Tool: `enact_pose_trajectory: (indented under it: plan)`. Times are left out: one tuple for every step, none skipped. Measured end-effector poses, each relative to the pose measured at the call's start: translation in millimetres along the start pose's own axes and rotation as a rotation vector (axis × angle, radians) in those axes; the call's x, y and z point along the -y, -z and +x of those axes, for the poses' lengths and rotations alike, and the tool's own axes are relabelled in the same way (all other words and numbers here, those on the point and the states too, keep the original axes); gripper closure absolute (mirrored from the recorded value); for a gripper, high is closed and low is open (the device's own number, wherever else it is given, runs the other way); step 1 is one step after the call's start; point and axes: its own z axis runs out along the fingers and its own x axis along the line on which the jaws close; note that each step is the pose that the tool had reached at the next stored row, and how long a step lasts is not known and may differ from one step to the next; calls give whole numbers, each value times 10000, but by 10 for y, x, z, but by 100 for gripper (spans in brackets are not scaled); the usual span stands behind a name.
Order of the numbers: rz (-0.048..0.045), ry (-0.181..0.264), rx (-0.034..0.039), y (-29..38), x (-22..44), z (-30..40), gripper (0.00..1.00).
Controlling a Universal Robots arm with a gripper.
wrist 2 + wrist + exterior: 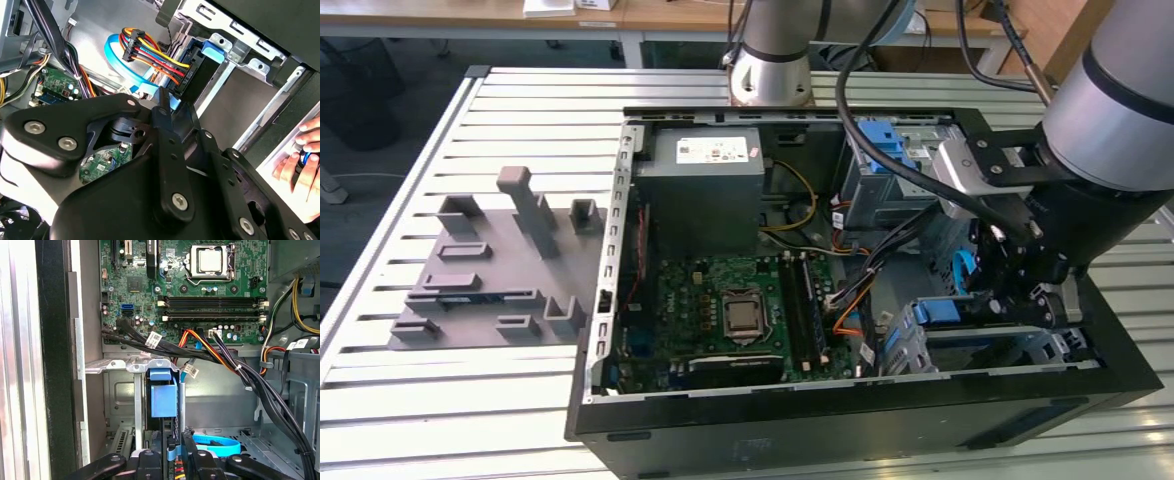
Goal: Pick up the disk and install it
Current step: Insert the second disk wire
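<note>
The disk [162, 395] stands on edge in a slot of the metal drive cage [112, 365] inside the open computer case. Its blue plastic rail end shows in all three views, at the disk [945, 312] in the exterior view and at the disk [212, 50] in the second wrist view. My gripper [173, 457] is down inside the case, right at the disk's near end and in line with it. In the exterior view the gripper [1021, 295] sits at the case's right side, just above the cage. A black power connector [187, 77] with coloured wires lies against the disk.
A black cable bundle [240, 375] and a blue flat cable [217, 444] run close beside the cage. The motherboard [734, 310] and grey power-supply box [700, 190] fill the case's left half. A grey fixture [494, 260] stands on the slatted table. A person's hand [300, 165] rests outside the case.
</note>
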Motion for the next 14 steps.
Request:
enact_pose_trajectory:
  plan:
    - [0,0,0,0,0,0,70]
    - [0,0,0,0,0,0,70]
    - [0,0,-1,1,0,0,70]
    - [0,0,0,1,0,0,70]
    - [0,0,0,1,0,0,69]
    - [0,0,0,1,0,0,69]
    - [0,0,0,1,0,0,63]
    - [0,0,0,2,0,0,63]
    - [0,0,0,2,0,0,63]
    - [0,0,0,3,0,0,63]
    - [0,0,-1,5,0,0,63]
    - [0,0,-1,8,1,0,63]
    - [0,0,-2,12,1,0,63]
    - [0,0,-1,16,1,-1,63]
